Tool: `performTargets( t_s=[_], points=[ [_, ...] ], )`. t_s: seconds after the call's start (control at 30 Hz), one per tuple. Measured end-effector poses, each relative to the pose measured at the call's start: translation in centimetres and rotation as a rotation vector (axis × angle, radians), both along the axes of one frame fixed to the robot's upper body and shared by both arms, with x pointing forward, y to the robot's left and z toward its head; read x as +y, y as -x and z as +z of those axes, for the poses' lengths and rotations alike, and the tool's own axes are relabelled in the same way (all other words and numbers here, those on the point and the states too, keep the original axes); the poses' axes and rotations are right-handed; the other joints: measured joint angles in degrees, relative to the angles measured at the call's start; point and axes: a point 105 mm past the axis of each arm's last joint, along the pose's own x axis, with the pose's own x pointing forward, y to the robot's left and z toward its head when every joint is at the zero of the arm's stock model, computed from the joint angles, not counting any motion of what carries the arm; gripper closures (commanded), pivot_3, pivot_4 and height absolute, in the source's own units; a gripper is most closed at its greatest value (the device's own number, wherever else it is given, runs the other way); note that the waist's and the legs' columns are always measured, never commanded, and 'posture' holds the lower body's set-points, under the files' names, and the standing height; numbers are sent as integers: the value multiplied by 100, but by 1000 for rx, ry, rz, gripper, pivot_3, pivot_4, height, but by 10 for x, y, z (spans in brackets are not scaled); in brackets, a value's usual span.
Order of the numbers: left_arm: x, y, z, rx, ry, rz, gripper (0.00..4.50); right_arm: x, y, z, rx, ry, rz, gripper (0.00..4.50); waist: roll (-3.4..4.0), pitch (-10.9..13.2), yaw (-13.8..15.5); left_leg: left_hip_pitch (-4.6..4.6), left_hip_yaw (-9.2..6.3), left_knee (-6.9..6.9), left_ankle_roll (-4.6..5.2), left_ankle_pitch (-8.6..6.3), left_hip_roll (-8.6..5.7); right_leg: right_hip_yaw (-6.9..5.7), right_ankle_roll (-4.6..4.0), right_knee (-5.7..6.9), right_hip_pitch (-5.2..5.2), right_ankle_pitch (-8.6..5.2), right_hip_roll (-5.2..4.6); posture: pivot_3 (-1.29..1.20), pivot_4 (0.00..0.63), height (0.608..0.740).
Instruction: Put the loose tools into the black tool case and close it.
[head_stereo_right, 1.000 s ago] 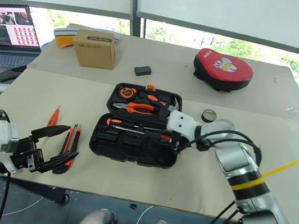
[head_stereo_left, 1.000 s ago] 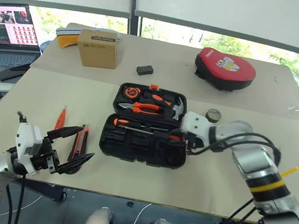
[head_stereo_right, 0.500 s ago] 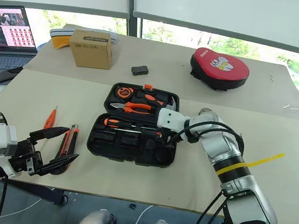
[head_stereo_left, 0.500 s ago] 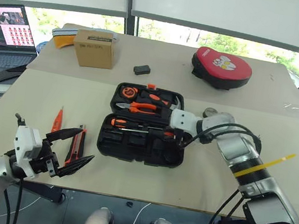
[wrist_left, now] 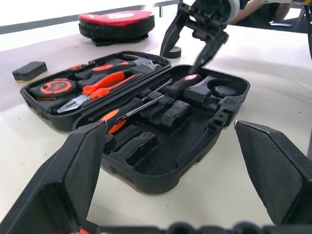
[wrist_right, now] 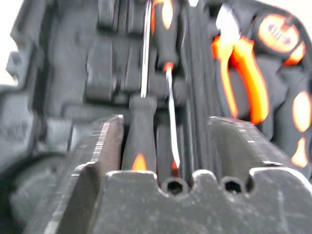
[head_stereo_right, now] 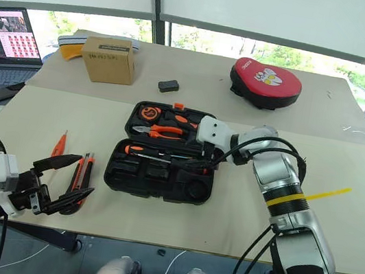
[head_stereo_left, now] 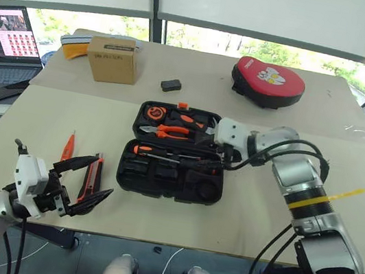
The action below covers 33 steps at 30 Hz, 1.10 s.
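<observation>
At the near edge of the tabletop [head_stereo_left: 260, 219] the left pincer [head_stereo_left: 85, 179] hovered with its two black fingers spread wide apart and nothing between them. Just beyond its fingertips lay the orange-and-black utility knife [head_stereo_left: 90, 178], and a little further out and to the left the small all-orange tester screwdriver [head_stereo_left: 68, 146], both loose on the bare surface. Towards the middle sat the black tool case [head_stereo_left: 174, 152], open flat with both halves facing up. In its nearer half two long screwdrivers lay in the moulded slots, one screwdriver [head_stereo_left: 166, 154] with its orange-tipped handle at the left end, the other screwdriver [wrist_left: 183, 84] with its handle at the right end. The right pincer [wrist_left: 191, 48] hung just above that right-end handle, its fingers parted on either side of it and clamped on nothing; from the left wrist view the tips stood clear of the handle. The farther half of the case held the orange-handled pliers [head_stereo_left: 169, 131], a tape measure [head_stereo_left: 154, 112] and a hammer [head_stereo_left: 207, 132]. Beyond the case lay a small black block [head_stereo_left: 171, 84], with a cardboard box [head_stereo_left: 113, 59] to the far left and a red padded pouch [head_stereo_left: 267, 82] to the far right. A laptop [head_stereo_left: 4, 36] stood open past the tabletop's left edge.
</observation>
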Motion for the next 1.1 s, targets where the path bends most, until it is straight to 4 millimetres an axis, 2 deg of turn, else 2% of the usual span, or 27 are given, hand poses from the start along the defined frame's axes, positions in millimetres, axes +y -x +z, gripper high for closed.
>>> performTargets(
  t_s=[0.03,0.2,0.33,0.43,0.73,0.83,0.93,1.03,1.1],
  points=[
    [1,0,-1,3,0,3,0,4,1,0,7,-17,12,2616,0,0,-1,0,0,0,0,0,0,0,0,0,0,0,0,0,150,740],
    [2,-1,-3,8,-3,14,0,20,3,-13,52,-67,32,4380,0,0,-8,0,1,0,-1,0,-1,0,0,2,-1,0,-1,0,150,740],
    [3,-1,-5,10,-10,22,0,24,0,-38,66,-27,26,4448,1,1,1,0,2,0,-2,1,-4,-2,0,2,0,0,-3,0,150,740],
    [3,-3,-4,5,-11,32,0,24,-1,-43,32,-3,44,4448,2,0,-7,15,3,-1,-2,1,-2,0,0,2,11,0,-2,0,150,740],
    [5,0,-10,8,1,69,0,33,-6,-49,39,-22,38,4448,2,-2,-39,86,5,-6,-5,0,8,0,-13,5,67,1,-1,0,150,740],
    [8,2,-12,23,7,86,0,35,-6,-46,73,-67,15,4448,2,-2,-63,83,2,-8,-6,0,13,0,-17,7,63,2,0,0,150,740],
    [23,9,-11,33,28,163,0,25,5,-36,119,-200,38,3683,2,-1,-50,42,2,-10,-6,-1,10,1,-17,7,22,2,-10,0,150,740],
    [47,19,-11,51,52,288,0,-2,17,-14,149,-351,27,2741,1,1,-7,12,-1,-9,-5,-2,5,-7,-14,0,4,2,-22,0,150,740],
    [68,29,-11,59,56,394,0,-27,24,0,138,-427,-11,2063,1,0,5,13,0,-9,-3,-7,4,-10,-13,-11,11,2,-29,0,150,740]
  ],
)
